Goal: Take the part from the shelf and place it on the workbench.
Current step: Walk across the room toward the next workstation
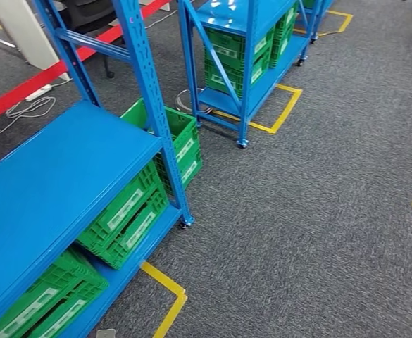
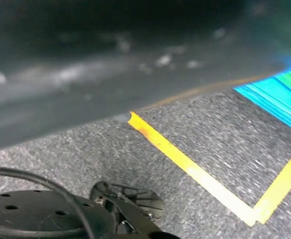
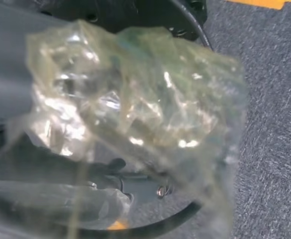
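Right robot hand [image 3: 8,74]: smooth grey cover. Dark perforated body part, black cable, small silver screw visible.

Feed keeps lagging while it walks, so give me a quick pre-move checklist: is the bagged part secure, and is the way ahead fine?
1. Clear plastic bag in front of the right hand: ok, it fills the right wrist view.
2. Fingers closed around it: cannot tell, the bag hides them.
3. Left hand free: cannot tell, that view is blurred.
4. Grey carpet ahead free of obstacles: ok.
5. Clearance from the near blue shelf: ok, it stands off to the left.
6. Workbench in sight: not ok.
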